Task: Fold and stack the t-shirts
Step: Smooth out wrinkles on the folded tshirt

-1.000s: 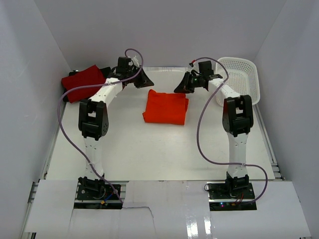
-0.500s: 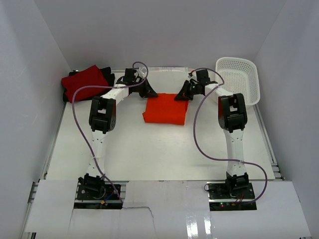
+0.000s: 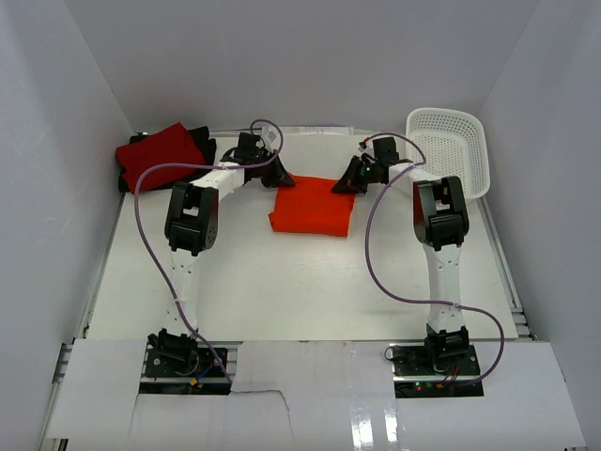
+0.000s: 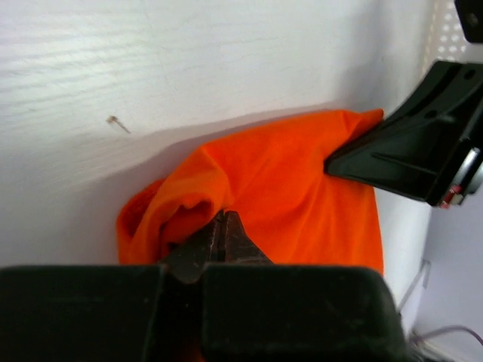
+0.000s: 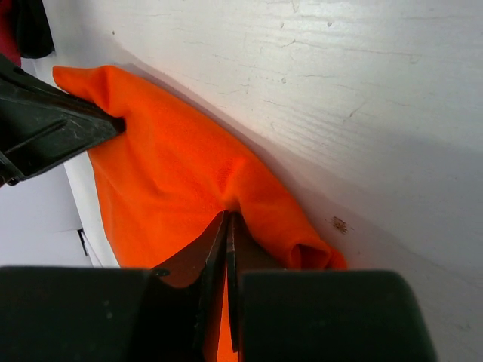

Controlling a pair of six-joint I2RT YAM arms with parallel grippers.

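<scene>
Evidently the orange t-shirt (image 3: 313,211) is already folded, lying mid-table.
The left gripper (image 3: 279,176) and right gripper (image 3: 343,183) are each pressing on a far corner, fingers shut on top of the cloth.

No legible text, label or number anywhere.
</scene>
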